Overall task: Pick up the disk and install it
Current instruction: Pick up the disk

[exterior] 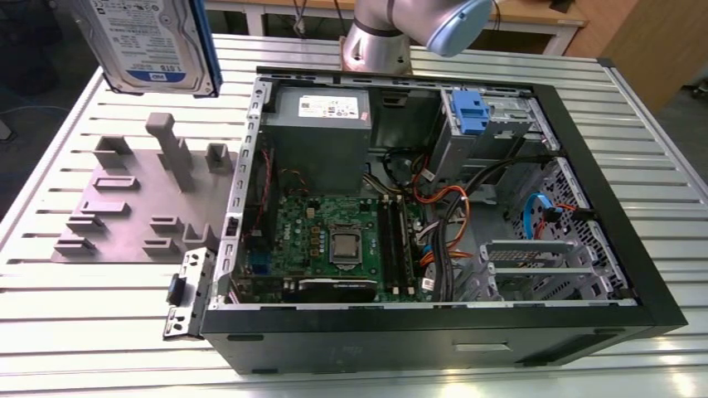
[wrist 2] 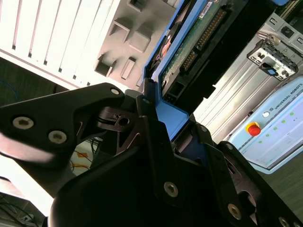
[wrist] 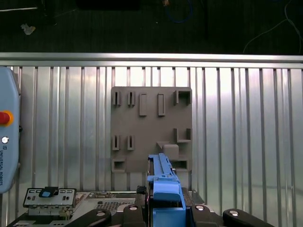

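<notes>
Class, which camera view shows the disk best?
The exterior view: the disk shows its labelled face there. The second wrist view shows its circuit-board underside at a slant; the first wrist view shows its blue carrier edge-on.

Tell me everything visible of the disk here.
The disk is a flat silver metal drive with a white-and-blue label, framed by a blue plastic carrier. It is held in the air over the grey fixture plate, outside the computer case, label facing the exterior view. The second wrist view shows its green circuit board side. The gripper is shut on its carrier; nothing else touches it.
</notes>
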`<state>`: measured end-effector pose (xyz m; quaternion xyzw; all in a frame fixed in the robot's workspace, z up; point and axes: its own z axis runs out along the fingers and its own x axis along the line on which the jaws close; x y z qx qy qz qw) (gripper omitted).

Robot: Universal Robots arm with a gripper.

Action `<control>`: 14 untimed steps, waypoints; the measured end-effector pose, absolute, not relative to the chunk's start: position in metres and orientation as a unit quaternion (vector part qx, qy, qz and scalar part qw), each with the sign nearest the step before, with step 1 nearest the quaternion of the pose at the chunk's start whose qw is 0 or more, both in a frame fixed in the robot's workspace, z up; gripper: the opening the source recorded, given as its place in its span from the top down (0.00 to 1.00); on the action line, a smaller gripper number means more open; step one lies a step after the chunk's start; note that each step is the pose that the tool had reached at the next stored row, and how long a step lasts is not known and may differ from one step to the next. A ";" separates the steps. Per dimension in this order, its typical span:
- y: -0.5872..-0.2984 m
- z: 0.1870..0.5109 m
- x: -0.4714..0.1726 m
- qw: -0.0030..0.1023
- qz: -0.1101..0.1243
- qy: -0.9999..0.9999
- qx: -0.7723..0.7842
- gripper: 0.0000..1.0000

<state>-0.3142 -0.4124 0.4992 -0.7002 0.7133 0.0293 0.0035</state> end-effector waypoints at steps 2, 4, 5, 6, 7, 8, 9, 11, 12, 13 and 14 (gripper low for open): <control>-0.412 0.499 -0.310 0.003 0.029 0.713 -0.700 0.64; -0.413 0.499 -0.303 0.003 0.029 0.713 -0.700 0.64; -0.413 0.499 -0.300 0.003 0.029 0.713 -0.700 0.64; -0.413 0.499 -0.298 0.003 0.029 0.713 -0.700 0.64; -0.413 0.499 -0.297 0.003 0.029 0.713 -0.700 0.64; -0.414 0.499 -0.297 0.003 0.029 0.713 -0.700 0.64; -0.416 0.499 -0.296 0.003 0.029 0.713 -0.700 0.64; -0.420 0.499 -0.296 0.003 0.029 0.713 -0.700 0.64; -0.422 0.499 -0.296 0.003 0.029 0.713 -0.700 0.64; -0.425 0.499 -0.296 0.003 0.029 0.713 -0.700 0.64; -0.426 0.499 -0.296 0.003 0.029 0.713 -0.700 0.64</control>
